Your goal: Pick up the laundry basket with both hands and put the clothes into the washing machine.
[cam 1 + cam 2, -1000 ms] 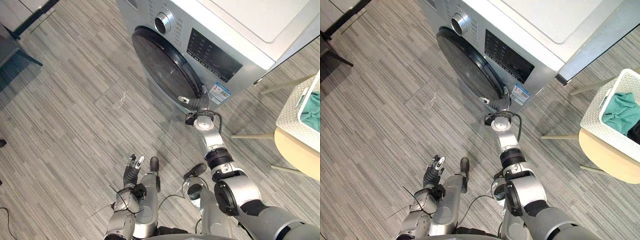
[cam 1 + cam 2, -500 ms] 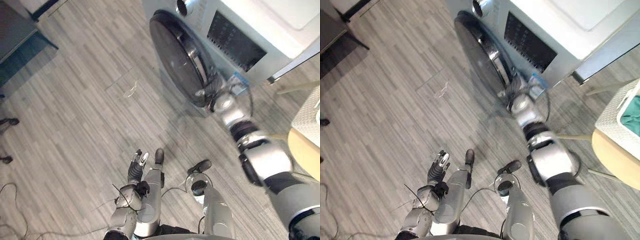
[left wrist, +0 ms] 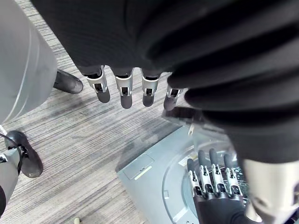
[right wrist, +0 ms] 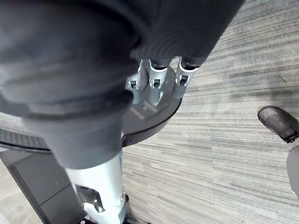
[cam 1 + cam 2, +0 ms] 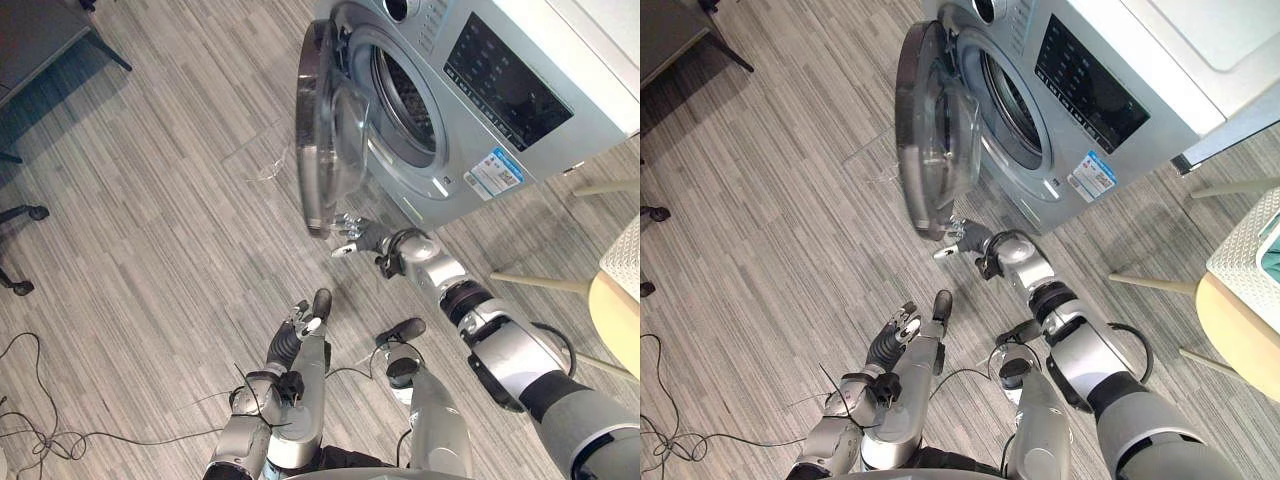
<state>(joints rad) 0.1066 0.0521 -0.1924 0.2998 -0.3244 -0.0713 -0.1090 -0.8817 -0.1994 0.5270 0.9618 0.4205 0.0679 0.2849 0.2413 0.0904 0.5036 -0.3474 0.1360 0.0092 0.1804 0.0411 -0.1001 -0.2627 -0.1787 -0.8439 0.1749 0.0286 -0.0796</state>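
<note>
Now, nearest me, my left hand (image 5: 290, 343) hangs idle, fingers relaxed. My right hand (image 5: 352, 233), fingers spread and empty, sits by the lower edge of the door (image 5: 318, 130), which has swung wide since a second ago (drum (image 5: 405, 95) exposed). The laundry basket (image 5: 1245, 255) waits untouched, well off right.

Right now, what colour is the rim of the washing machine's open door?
Dark grey, nearly black, around clear glass; the door shows best in the right eye view.
</note>
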